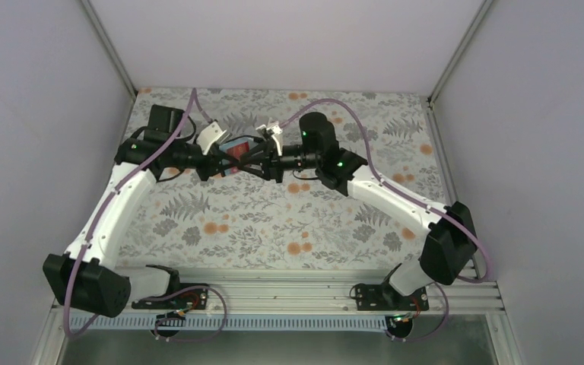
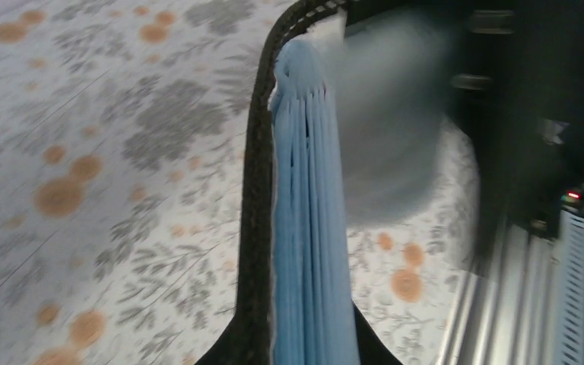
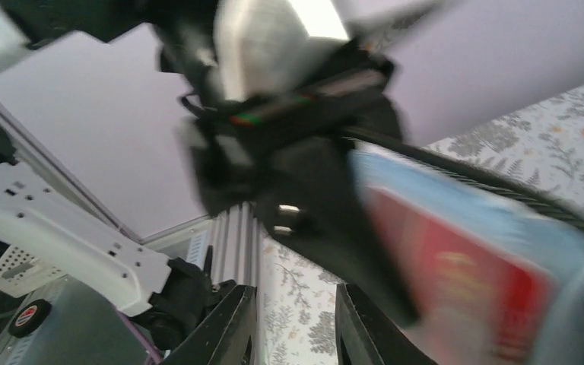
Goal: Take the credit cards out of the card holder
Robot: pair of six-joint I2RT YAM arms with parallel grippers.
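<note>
My left gripper point(image 1: 214, 163) is shut on the card holder point(image 1: 233, 147) and holds it above the table's far middle. In the left wrist view the card holder point(image 2: 308, 228) shows edge-on, with light blue leaves, a dark outer side, and my left gripper point(image 2: 306, 356) clamped on its lower end. A red card point(image 1: 237, 155) sits in the holder. In the right wrist view the red card point(image 3: 464, 281) is blurred, inside the light blue holder point(image 3: 456, 186). My right gripper point(image 3: 296, 328) is open and empty, close to the holder's right side point(image 1: 262, 163). The blue and teal-green cards are hidden.
A floral cloth point(image 1: 289, 220) covers the table, with grey walls on three sides. An aluminium rail point(image 1: 289, 293) runs along the near edge between the arm bases. Purple cables loop over both arms. A blurred dark shape point(image 2: 517, 114) fills the upper right of the left wrist view.
</note>
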